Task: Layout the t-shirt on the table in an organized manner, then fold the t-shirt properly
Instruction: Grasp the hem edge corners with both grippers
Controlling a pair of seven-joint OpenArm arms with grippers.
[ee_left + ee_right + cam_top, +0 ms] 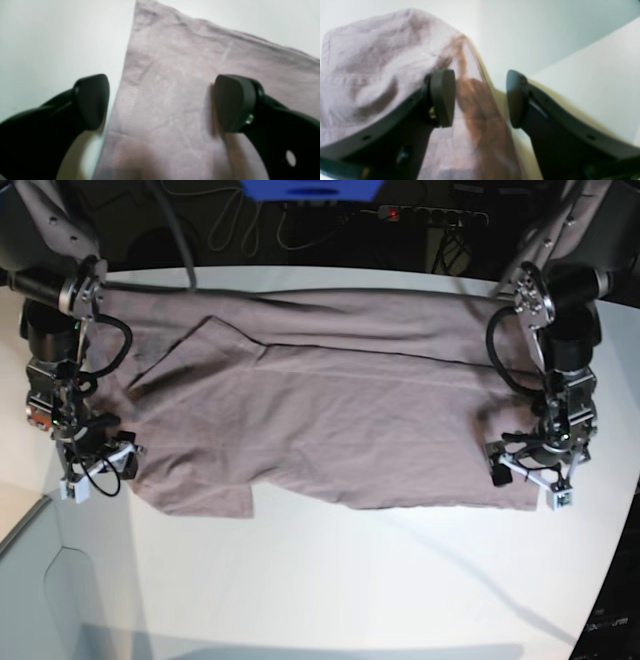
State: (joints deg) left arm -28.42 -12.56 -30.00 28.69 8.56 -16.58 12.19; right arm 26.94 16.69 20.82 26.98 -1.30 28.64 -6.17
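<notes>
You see the t-shirt (320, 410) lying spread on the white table (330, 590), its long axis running from one arm to the other. The left gripper (160, 102) hangs over one end with jaws wide open, one pad over the cloth and the other over bare table, so the edge lies between them. The right gripper (480, 98) is also open, astride the opposite edge near a sleeve. Each arm is close to its own end. Cables (300, 215) lie beyond the far rim, out of the way.
</notes>
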